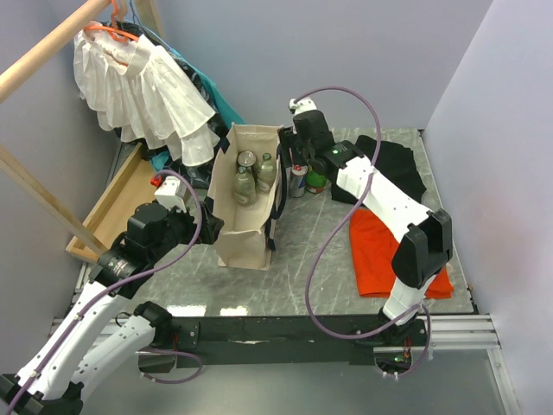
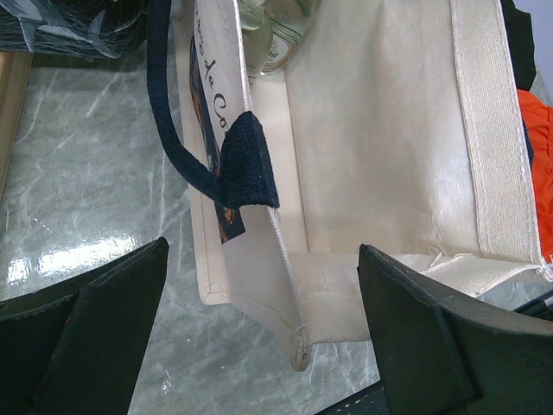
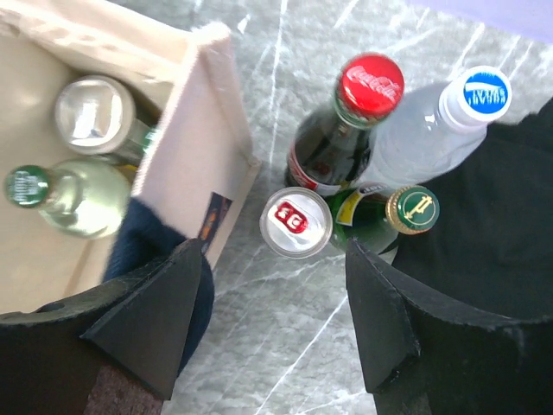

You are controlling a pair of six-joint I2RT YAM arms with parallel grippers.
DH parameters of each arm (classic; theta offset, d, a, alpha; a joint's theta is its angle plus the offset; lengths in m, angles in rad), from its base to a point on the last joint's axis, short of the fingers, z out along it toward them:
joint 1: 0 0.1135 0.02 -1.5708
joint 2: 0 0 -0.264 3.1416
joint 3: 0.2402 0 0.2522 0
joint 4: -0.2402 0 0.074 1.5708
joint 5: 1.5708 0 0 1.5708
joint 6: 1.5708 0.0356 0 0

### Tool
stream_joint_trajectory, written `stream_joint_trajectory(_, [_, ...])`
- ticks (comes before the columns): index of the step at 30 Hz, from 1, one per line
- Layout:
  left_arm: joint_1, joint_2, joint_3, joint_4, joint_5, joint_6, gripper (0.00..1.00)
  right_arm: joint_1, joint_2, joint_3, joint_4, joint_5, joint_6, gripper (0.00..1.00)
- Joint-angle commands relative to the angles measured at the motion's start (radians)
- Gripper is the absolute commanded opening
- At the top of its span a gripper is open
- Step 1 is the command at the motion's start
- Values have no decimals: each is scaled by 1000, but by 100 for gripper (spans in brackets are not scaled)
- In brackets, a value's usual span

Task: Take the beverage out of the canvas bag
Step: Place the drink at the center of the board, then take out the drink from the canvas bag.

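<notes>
The cream canvas bag (image 1: 246,242) stands upright mid-table with three drinks inside: a silver-topped one (image 3: 93,115) and two green-capped clear bottles (image 3: 28,186). My right gripper (image 3: 272,320) hangs open just right of the bag, nothing between its fingers. A can with a red tab (image 3: 296,222) stands on the table just beyond its tips. Behind the can stand a cola bottle (image 3: 370,86), a blue-capped water bottle (image 3: 486,93) and a green bottle (image 3: 412,209). My left gripper (image 2: 263,320) is open astride the bag's near corner (image 2: 298,346), with a navy strap (image 2: 246,164) above.
A white ruffled garment (image 1: 147,95) hangs from a wooden rail at the back left, above a wooden frame (image 1: 112,207). Black cloth (image 1: 393,169) and orange cloth (image 1: 389,255) lie to the right under my right arm. Walls close in the back and right.
</notes>
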Motion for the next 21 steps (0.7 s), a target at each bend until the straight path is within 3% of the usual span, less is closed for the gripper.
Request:
stream_joint_trajectory(1, [-6, -7, -5, 25, 0, -1, 96, 34, -63, 74, -23, 38, -32, 75])
stream_joint_trajectory(21, [-10, -18, -8, 28, 0, -1, 96, 167, -8, 289, -126, -55, -95, 77])
